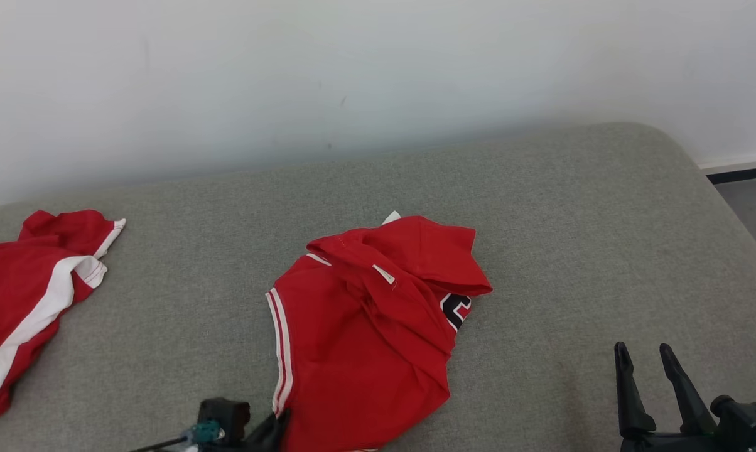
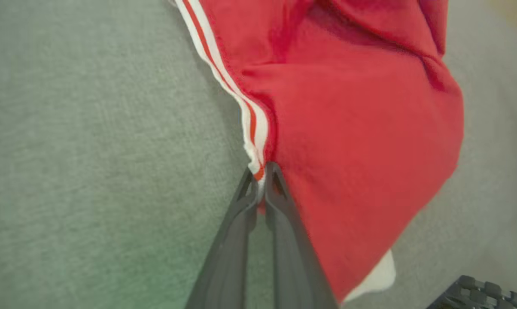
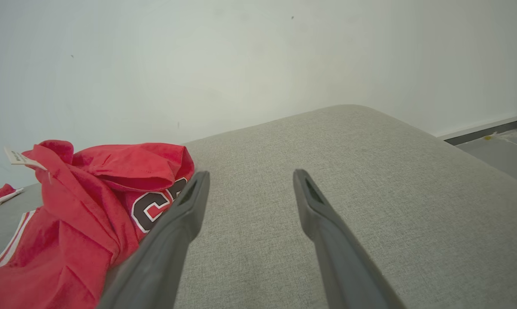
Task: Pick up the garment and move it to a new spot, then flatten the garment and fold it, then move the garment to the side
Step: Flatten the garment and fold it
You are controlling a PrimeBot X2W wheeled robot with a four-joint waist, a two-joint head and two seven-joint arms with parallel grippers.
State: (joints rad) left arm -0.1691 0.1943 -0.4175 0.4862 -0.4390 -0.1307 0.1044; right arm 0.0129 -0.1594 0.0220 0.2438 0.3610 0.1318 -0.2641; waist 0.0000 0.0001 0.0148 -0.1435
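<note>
A grey cushion (image 1: 572,238) is bearing the crumpled red garment (image 1: 365,333) at its middle. The left gripper (image 2: 262,171) is pinching its striped edge (image 2: 252,128), likely for lifting; the right gripper (image 1: 642,348) is hovering wide open, empty.

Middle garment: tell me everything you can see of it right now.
The garment is red soft knit, crumpled in a heap, with a white-and-red striped edge, a small white tag and black white-outlined lettering partly hidden under a fold. It lies on the grey cushion. The left gripper is shut on its striped near edge.
</note>
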